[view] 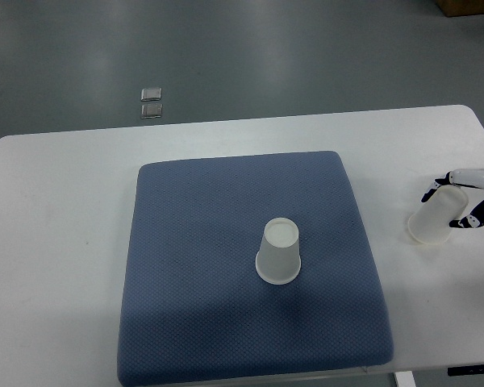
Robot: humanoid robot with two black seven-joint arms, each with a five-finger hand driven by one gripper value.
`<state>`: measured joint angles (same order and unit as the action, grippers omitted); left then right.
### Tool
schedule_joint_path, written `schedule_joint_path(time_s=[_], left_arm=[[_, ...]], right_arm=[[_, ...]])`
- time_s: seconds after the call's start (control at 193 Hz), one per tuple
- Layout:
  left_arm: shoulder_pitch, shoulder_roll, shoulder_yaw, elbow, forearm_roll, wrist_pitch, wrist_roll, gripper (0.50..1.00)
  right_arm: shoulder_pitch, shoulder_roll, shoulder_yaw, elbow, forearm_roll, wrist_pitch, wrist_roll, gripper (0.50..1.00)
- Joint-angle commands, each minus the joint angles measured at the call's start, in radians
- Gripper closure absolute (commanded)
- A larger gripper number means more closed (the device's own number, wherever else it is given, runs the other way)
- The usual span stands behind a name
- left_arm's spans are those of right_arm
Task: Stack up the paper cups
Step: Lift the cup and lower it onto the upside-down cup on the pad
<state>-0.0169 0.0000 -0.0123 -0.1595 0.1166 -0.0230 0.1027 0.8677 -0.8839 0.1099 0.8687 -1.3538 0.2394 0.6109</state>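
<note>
2 paper cups in view. cup 1 (278, 251) stands upside down, base up, on the blue cushion pad (194, 266), a little right of the pad's middle, touching nothing else. cup 2 (436, 216) stands upside down, base up, off the pad, on the bare white table (56, 242) near the right edge, mouth facing down to the table, well apart from cup 1.

right hand (461, 200) enters from the right edge, only partly in frame. its fingers (470, 221) are curled around cup 2's base end, dark fingertips showing on both the upper and lower sides of the cup: gripping it. whether the cup rests on the table or is lifted, cannot tell.

1 pad, square, lying on the table. beyond the table, grey floor (306, 56) with 2 small metal floor plates (152, 102) one behind the other.
</note>
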Motion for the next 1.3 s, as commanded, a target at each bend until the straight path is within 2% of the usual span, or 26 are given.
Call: schedule_joint_path(time_s=[0.0,0.098,0.337,0.611,0.648,0.819,0.953,1.295], left_arm=[[0.000,0.000,0.000,0.000,0.000,0.000,0.000,0.500],[0.000,0.000,0.000,0.000,0.000,0.000,0.000,0.500],[0.000,0.000,0.000,0.000,0.000,0.000,0.000,0.500],[0.000,0.000,-0.002,0.000,0.000,0.000,0.000,0.500],[0.000,0.000,0.000,0.000,0.000,0.000,0.000,0.500],[0.000,0.000,0.000,0.000,0.000,0.000,0.000,0.500],[0.000,0.000,0.000,0.000,0.000,0.000,0.000,0.500],[0.000,0.000,0.000,0.000,0.000,0.000,0.000,0.500]], right_arm=[[0.039,-0.006,0.002,0.009,0.061,0.063,0.000,0.810],[0.080,-0.009,0.002,0.049,0.127,0.112,0.000,0.805],[0.142,-0.064,0.017,0.289,0.137,0.144,0.000,0.805],[0.198,-0.089,0.172,0.492,0.136,0.271,0.000,0.805],[0.218,-0.086,0.179,0.513,0.137,0.284,-0.020,0.805],[0.278,-0.061,0.179,0.572,0.136,0.310,-0.082,0.805],[0.310,0.014,0.175,0.582,0.134,0.317,-0.158,0.805],[0.306,0.105,0.159,0.581,0.085,0.313,-0.198,0.805]])
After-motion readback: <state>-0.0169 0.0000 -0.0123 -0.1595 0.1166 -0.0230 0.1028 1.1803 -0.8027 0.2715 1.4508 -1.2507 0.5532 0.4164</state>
